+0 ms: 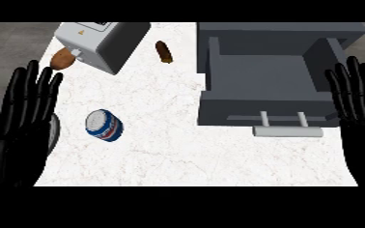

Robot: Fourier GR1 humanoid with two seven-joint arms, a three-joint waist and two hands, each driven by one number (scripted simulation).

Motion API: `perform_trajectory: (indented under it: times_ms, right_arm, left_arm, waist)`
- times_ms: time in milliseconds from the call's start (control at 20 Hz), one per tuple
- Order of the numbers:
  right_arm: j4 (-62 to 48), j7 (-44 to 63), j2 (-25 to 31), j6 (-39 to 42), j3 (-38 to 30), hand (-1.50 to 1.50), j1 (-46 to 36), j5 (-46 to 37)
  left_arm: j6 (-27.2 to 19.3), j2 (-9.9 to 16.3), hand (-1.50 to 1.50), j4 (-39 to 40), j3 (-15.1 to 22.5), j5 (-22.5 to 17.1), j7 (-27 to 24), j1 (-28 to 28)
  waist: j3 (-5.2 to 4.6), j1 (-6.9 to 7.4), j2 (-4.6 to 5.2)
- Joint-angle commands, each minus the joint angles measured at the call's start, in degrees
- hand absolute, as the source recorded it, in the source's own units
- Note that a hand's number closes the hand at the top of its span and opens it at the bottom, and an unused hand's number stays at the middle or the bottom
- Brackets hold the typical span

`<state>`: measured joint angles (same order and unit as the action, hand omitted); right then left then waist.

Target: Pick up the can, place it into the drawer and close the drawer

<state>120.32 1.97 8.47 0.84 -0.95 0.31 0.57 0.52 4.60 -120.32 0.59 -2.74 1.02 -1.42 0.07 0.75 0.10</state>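
**A:** Right, nearest me on the left I see the can [104,124], standing upright on the white marbled tabletop [192,159]. Its silver lid faces up.

**B:** Any label I can log?

**A:** I see a blue wrap with a white and red band; no writing I can read.

**B:** Hands?

**A:** My left hand [27,111] rests at the left edge, fingers straight and up, holding nothing. My right hand [349,94] is likewise open at the right edge, beside the drawer [267,84].

**B:** Room around the can?

**A:** Bare tabletop lies between it and the drawer, and along the near edge. The drawer stands pulled out, its handle [288,131] facing me.

**B:** Farther back?

**A:** A grey box-shaped appliance [103,43] sits tilted at the far left, a brown rounded item [63,60] just beside it, and a small dark brown item [164,51] near the far edge.
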Motion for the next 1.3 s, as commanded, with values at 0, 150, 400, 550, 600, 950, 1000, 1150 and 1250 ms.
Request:
perform_trajectory:
  times_ms: [0, 150, 400, 550, 600, 950, 1000, 1150, 1250]
  right_arm:
    - [1.6, 3.7, 0.4, 0.9, -1.8, -1.50, -2.7, 1.7]
    - [-1.8, -3.4, -4.1, -1.3, 1.9, -1.50, 0.5, -1.7]
    - [-3.9, 7.7, -3.2, -4.5, -3.2, -1.50, 4.2, -0.1]
    - [-2.0, 9.3, -2.8, -3.9, -4.7, -1.50, 3.9, 2.4]
    - [-0.4, 12.1, -3.9, -5.0, -1.2, -1.50, 3.5, -0.3]
    - [-2.4, 10.6, -2.0, -2.5, -6.9, -1.50, 2.8, 4.0]
    - [-0.2, 11.3, -4.3, -4.2, -3.5, -1.50, 3.7, 0.6]
    - [-2.4, 8.6, -2.3, -1.7, -8.1, -1.50, 4.3, 4.2]
    - [-1.1, 5.8, -3.9, -0.7, -6.4, -1.50, 8.6, 3.6]
  left_arm:
    - [-0.5, -1.4, -1.50, -2.3, 1.2, 2.2, -1.0, -3.7]
    - [-0.5, -0.3, -1.50, -7.3, -1.1, 2.0, 0.0, -7.3]
    - [-5.9, -0.6, -1.50, -3.0, -8.5, -0.6, 13.1, -11.6]
    - [-6.6, -0.4, -1.50, -3.5, -9.9, -0.8, 15.3, -11.6]
    - [-6.4, 1.3, -1.50, -7.1, -11.1, -2.7, 20.6, -10.6]
    - [-6.6, -1.5, -1.50, -17.2, -7.4, -0.3, 25.5, -14.6]
    - [-6.9, -2.2, -1.50, -10.0, -8.0, 2.0, 20.8, -11.1]
    - [-4.1, -0.7, -1.50, -4.9, -11.7, -2.2, 19.0, -10.3]
    - [-6.9, -0.9, -1.50, -3.6, -9.3, 1.3, 22.4, -5.5]
  waist:
    - [-0.07, -0.64, -0.15]
    - [-0.06, -0.47, -0.18]
    - [-0.02, -0.23, -0.04]
    - [-0.05, -0.75, -0.14]
    - [-0.06, -0.61, -0.17]
    - [-0.05, -0.48, -0.19]
    - [-0.07, -0.69, -0.15]
    - [-0.07, -0.74, -0.14]
    - [-0.05, -0.98, -0.13]
